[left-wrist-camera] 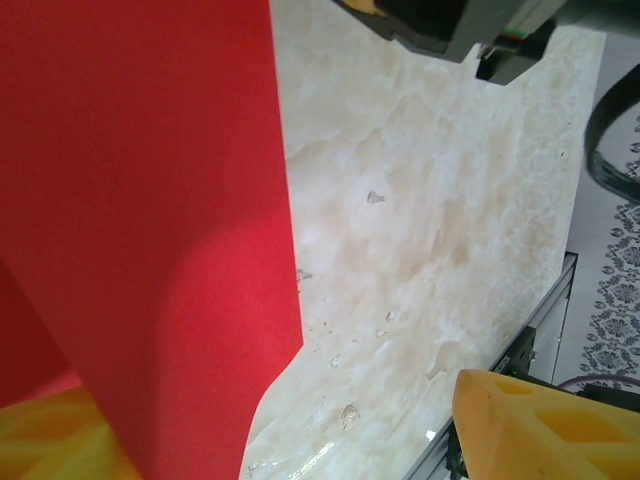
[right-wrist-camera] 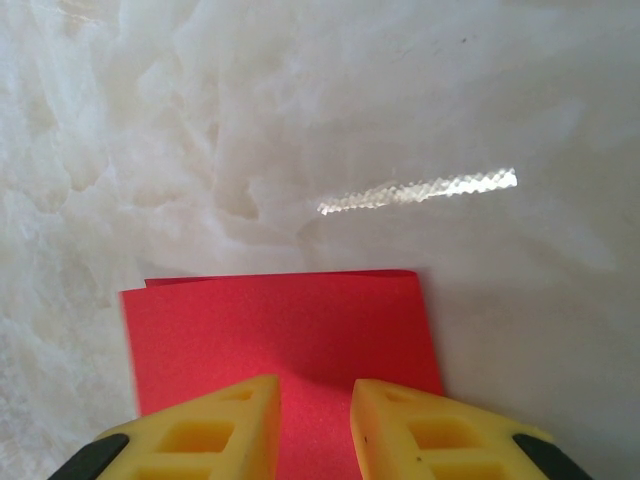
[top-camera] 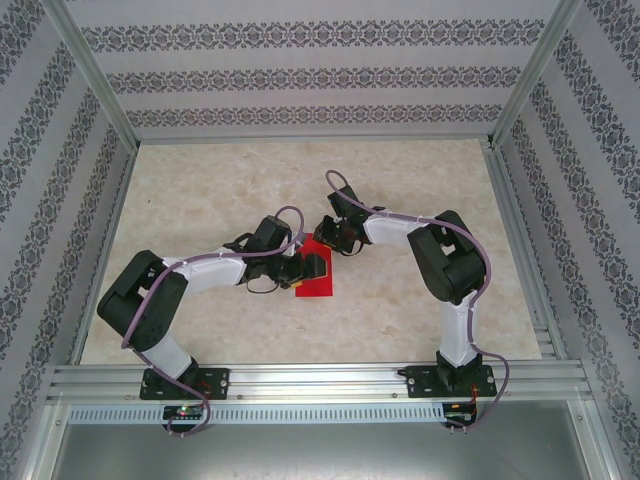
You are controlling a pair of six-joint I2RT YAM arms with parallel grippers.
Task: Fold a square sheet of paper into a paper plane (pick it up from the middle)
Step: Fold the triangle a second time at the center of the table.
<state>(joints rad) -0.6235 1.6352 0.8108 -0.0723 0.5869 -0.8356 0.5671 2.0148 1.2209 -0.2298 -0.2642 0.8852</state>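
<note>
The square sheet of paper [top-camera: 318, 268] is bright red and lies folded over on the marble table between both grippers. Two layered edges show at its far side [right-wrist-camera: 280, 320]. My right gripper [right-wrist-camera: 315, 395] has its yellow fingertips a narrow gap apart, set down on the sheet's far part with nothing between them. My left gripper [left-wrist-camera: 290, 420] stands wide open at the sheet's other side. A raised flap of the sheet [left-wrist-camera: 140, 220] drapes over its left finger [left-wrist-camera: 40, 435]; its right finger [left-wrist-camera: 540, 430] is clear of the paper. The paper plane is out of view.
The right gripper's dark body [left-wrist-camera: 450, 25] hangs close above the far end of the sheet. An aluminium rail [top-camera: 320, 380] runs along the table's near edge, and patterned walls [top-camera: 320, 70] close in the other sides.
</note>
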